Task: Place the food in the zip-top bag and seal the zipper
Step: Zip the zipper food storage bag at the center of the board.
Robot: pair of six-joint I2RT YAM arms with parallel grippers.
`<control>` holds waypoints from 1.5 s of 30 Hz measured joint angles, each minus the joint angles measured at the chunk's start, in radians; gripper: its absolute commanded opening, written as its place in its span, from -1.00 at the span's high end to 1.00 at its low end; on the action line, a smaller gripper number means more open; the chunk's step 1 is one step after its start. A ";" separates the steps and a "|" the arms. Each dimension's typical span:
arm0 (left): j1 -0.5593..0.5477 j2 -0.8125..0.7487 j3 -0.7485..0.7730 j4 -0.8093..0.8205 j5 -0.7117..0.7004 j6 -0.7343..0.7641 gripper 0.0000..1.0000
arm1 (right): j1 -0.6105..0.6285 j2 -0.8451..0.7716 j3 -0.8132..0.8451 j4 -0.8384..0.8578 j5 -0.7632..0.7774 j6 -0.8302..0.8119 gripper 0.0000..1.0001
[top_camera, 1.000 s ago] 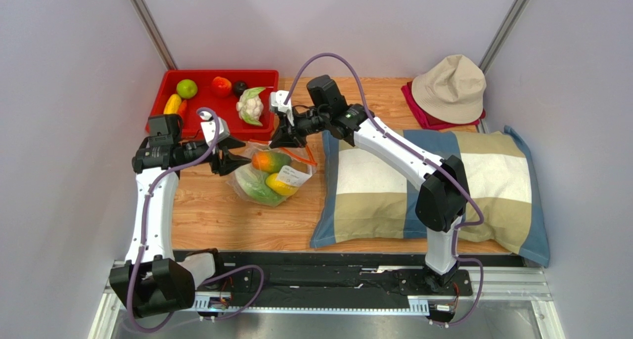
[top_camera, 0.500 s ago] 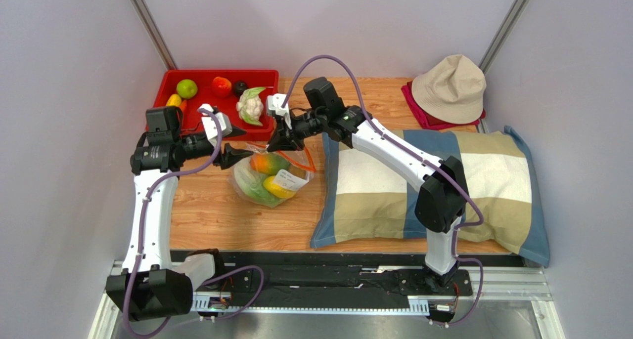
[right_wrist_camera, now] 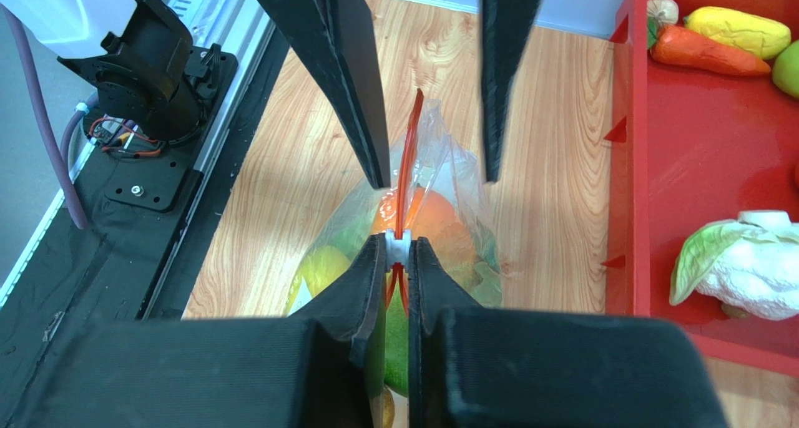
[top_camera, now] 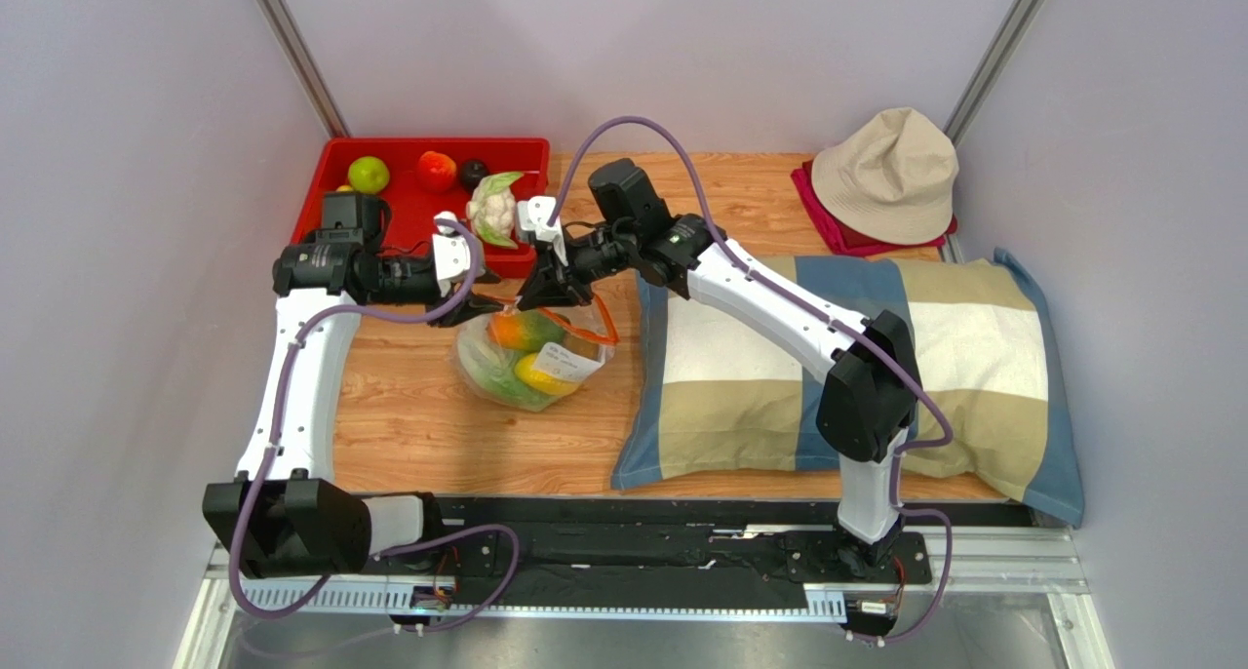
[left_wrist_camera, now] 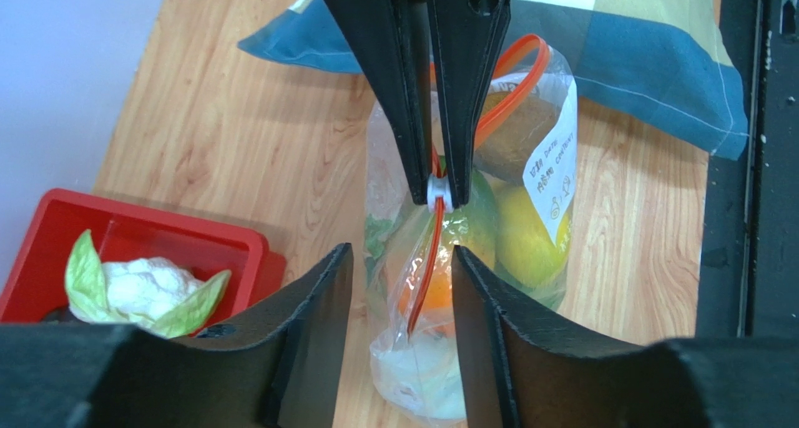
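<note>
Bag [left_wrist_camera: 389, 157]: food [left_wrist_camera: 520, 245] is seen inside, blurred by crinkled plastic. Slider [left_wrist_camera: 438, 193] is pinched by the right gripper [right_wrist_camera: 398, 250]. Left gripper [left_wrist_camera: 401, 258] is spread open astride the zipper [left_wrist_camera: 429, 260]; contact unclear.

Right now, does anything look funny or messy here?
Nothing is spilled, but the zip-top bag is held upright with its zipper gaping in a loop at the pillow end, while the cauliflower sits outside in the red tray.
</note>
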 measured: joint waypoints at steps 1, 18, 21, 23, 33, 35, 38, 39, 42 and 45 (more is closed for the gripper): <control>-0.007 0.000 0.000 -0.007 -0.010 0.010 0.15 | 0.003 0.000 0.000 0.000 0.000 -0.003 1.00; 0.029 -0.027 -0.033 0.006 0.002 -0.121 1.00 | 0.006 -0.065 -0.082 0.019 0.057 -0.029 1.00; 0.066 -0.057 -0.053 0.031 0.009 -0.152 1.00 | -0.004 -0.078 -0.101 0.011 0.061 -0.043 1.00; 0.089 -0.071 -0.063 0.046 0.013 -0.172 1.00 | -0.014 -0.087 -0.113 -0.001 0.063 -0.053 1.00; 0.172 -0.083 -0.099 0.126 0.023 -0.239 1.00 | -0.079 -0.138 -0.169 -0.128 0.076 -0.137 1.00; 0.182 -0.083 -0.100 0.133 0.027 -0.243 1.00 | -0.098 -0.154 -0.181 -0.159 0.076 -0.158 1.00; 0.187 -0.082 -0.100 0.143 0.034 -0.251 1.00 | -0.117 -0.180 -0.210 -0.196 0.076 -0.190 1.00; 0.188 -0.081 -0.100 0.144 0.036 -0.252 1.00 | -0.123 -0.189 -0.219 -0.211 0.077 -0.199 1.00; 0.196 -0.072 -0.100 0.149 0.037 -0.253 1.00 | -0.141 -0.203 -0.232 -0.254 0.082 -0.223 1.00; 0.205 -0.058 -0.100 0.154 0.036 -0.251 1.00 | -0.165 -0.207 -0.233 -0.303 0.092 -0.248 1.00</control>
